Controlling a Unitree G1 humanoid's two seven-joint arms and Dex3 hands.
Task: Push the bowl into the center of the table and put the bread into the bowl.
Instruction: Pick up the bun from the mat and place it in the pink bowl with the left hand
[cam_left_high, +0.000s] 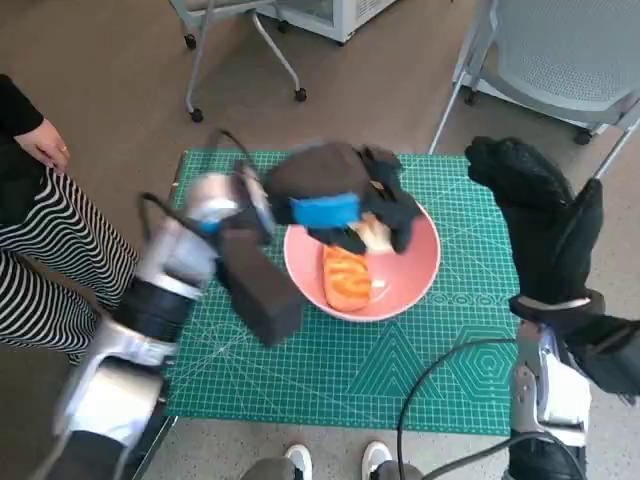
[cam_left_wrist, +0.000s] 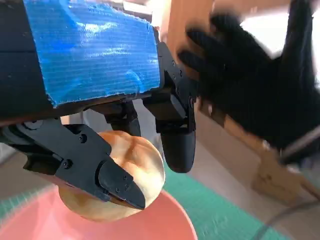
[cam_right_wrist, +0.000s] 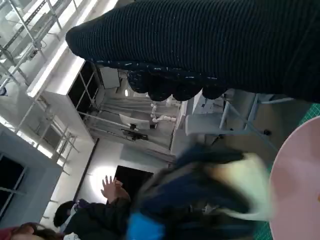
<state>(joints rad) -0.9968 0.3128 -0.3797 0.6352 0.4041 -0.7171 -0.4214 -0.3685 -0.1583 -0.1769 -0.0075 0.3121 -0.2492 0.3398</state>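
Note:
The pink bowl (cam_left_high: 420, 268) stands near the middle of the green mat (cam_left_high: 420, 370). An orange-brown bread piece (cam_left_high: 347, 279) lies inside it. My left hand (cam_left_high: 340, 200), blurred, hovers over the bowl's far side. In the left wrist view its fingers (cam_left_wrist: 177, 145) grip a pale round bread roll (cam_left_wrist: 140, 165) just above the bowl (cam_left_wrist: 160, 225); the roll (cam_left_high: 374, 232) also shows under the hand in the head view. My right hand (cam_left_high: 530, 185) is raised over the table's right edge, holding nothing, its fingers apart in the left wrist view (cam_left_wrist: 250, 75). The right wrist view shows the bowl's rim (cam_right_wrist: 295, 185).
A person in striped trousers (cam_left_high: 40, 260) stands close to the table's left side. Rolling chair legs (cam_left_high: 240, 60) stand beyond the far edge, and a grey chair (cam_left_high: 560, 50) at the far right. White shoes (cam_left_high: 335, 458) show at the near edge.

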